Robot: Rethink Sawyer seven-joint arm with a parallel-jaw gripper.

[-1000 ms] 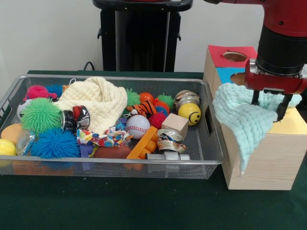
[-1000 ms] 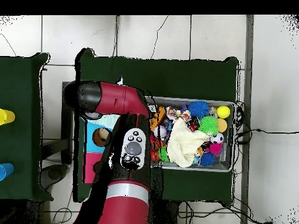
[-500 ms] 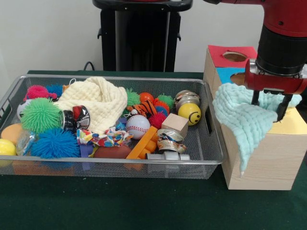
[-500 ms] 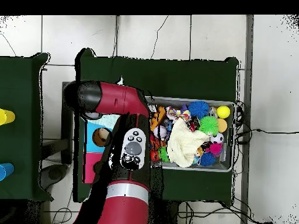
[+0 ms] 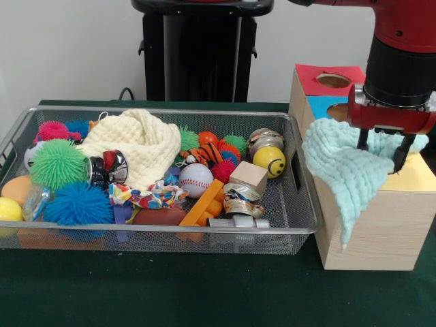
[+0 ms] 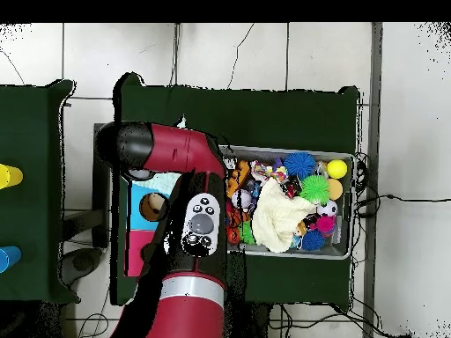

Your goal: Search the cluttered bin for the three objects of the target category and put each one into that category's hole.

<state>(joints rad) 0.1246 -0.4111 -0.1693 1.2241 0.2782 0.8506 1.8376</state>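
gripper (image 5: 382,155) stands over the wooden box (image 5: 371,225), fingers spread apart, tips touching the mint cloth (image 5: 344,167) draped across the box top and down its front. cream cloth (image 5: 136,142) lies in the wire bin (image 5: 170,235) among balls.

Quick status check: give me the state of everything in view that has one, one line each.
Gripper: open, fingers down on the mint cloth.
Mint cloth: draped over the box's top edge, hanging down its front, not in a hole.
Box: upright beside the bin; red hole uncovered, blue hole partly hidden by the cloth and arm.
Cream cloth: crumpled in the bin on the toys.
Bin: full, cluttered.
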